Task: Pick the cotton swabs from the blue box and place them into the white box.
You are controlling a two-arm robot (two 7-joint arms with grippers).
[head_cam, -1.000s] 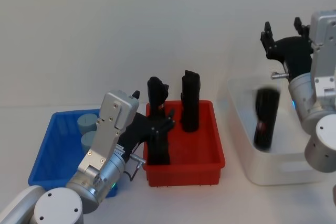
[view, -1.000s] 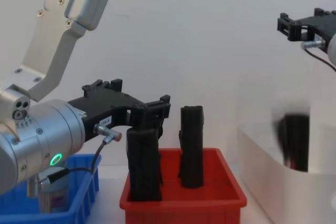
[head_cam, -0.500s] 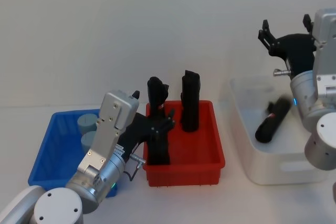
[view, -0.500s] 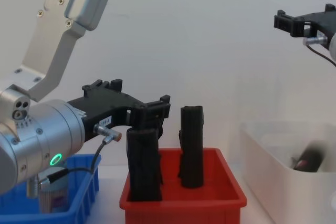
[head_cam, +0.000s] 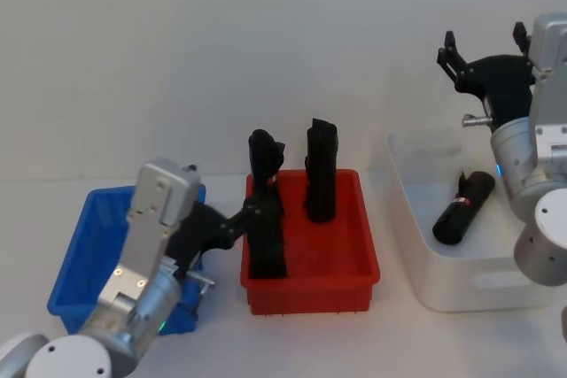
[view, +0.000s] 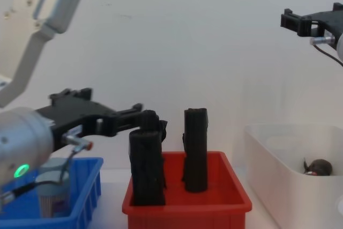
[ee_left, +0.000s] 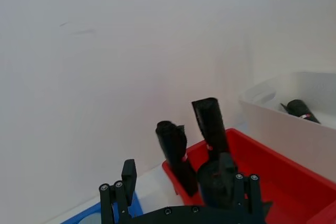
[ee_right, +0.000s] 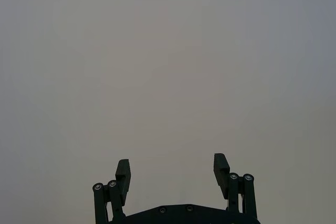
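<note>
Bright blue box, red bin, translucent white box, black rolls.

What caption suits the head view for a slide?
Left gripper open at a black roll in the red bin; right gripper open above the white box with one roll inside.

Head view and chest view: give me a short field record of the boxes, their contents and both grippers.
blue box: left; two tubs of cotton swabs inside
red bin: middle; three black rolls standing upright
white box: right; holds one black roll lying on its side
left gripper: jaws open, beside the top of the front roll in the red bin
right gripper: jaws open, empty, raised above the white box
</note>
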